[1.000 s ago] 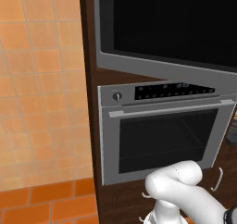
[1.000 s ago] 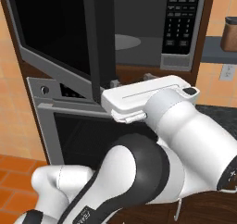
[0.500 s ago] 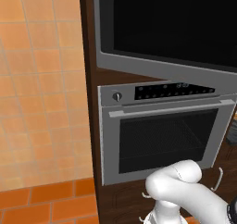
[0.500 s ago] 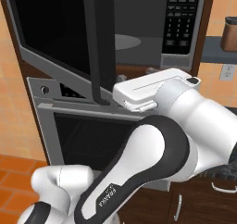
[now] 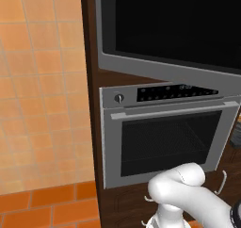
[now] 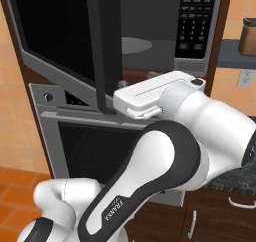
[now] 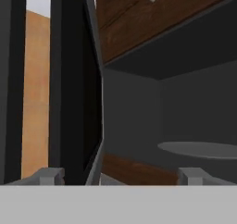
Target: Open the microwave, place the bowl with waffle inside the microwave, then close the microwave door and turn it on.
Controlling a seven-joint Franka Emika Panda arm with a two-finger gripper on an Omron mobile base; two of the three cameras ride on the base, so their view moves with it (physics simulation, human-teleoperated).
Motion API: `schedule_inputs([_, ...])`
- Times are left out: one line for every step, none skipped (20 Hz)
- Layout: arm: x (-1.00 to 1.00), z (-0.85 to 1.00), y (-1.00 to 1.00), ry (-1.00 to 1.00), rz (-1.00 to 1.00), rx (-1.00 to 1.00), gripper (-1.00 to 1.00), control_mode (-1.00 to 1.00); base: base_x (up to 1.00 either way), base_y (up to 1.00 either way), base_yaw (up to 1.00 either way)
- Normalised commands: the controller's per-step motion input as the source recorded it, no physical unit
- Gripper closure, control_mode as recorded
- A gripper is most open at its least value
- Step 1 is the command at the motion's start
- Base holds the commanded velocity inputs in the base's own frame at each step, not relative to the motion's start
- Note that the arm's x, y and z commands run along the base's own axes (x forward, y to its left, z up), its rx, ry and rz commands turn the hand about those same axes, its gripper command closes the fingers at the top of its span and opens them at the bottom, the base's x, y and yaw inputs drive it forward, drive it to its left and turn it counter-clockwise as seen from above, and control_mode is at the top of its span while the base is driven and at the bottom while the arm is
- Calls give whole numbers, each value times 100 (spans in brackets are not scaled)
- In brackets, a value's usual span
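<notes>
The microwave (image 6: 165, 41) stands with its door (image 6: 60, 36) swung out to the left, showing the grey cavity and the round turntable (image 6: 134, 45). In the left base view the door (image 5: 179, 29) is a wide black glass panel in a grey frame. My gripper (image 6: 120, 93) is at the door's free lower edge, just in front of the cavity. In the hand view the gripper (image 7: 120, 174) is open, and the door's edge (image 7: 95, 126) rises between its tips, nearer the left one. The bowl with waffle is out of view.
A silver oven (image 5: 164, 137) with a knob and a mesh window sits right under the microwave. An orange tiled wall (image 5: 42, 81) is at the left. The microwave keypad (image 6: 195, 21) and a shelf with a brown jar (image 6: 247, 36) are at the right, over a dark counter (image 6: 240, 178).
The arm's elbow has swung up and to the right while the hand stays at the door's lower edge. The fingers have come slightly closer together. The door stands about as before.
</notes>
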Motion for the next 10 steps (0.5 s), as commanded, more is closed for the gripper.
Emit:
schedule_inputs([-6,0,29,0,10,0,-100,-100,0,0,0])
schedule_inputs([0,-1,36,0,7,0,-100,-100,0,0,0])
schedule_inputs([0,0,25,0,7,0,-100,-100,0,0,0])
schedule_inputs([0,0,10,0,10,0,-100,-100,0,0,0])
schedule_inputs([-6,0,9,0,14,0,-100,-100,0,0,0])
schedule_inputs([-4,0,36,0,16,-2,-100,-100,0,0,0])
schedule_inputs([-11,-8,52,0,23,-4,-100,-100,0,0,0])
schedule_inputs([-13,-12,66,0,32,-5,-100,-100,0,0,0])
schedule_inputs([-3,-11,67,-1,35,-4,-100,-100,0,0,0])
schedule_inputs([0,-9,71,0,35,-3,-100,-100,0,0,0])
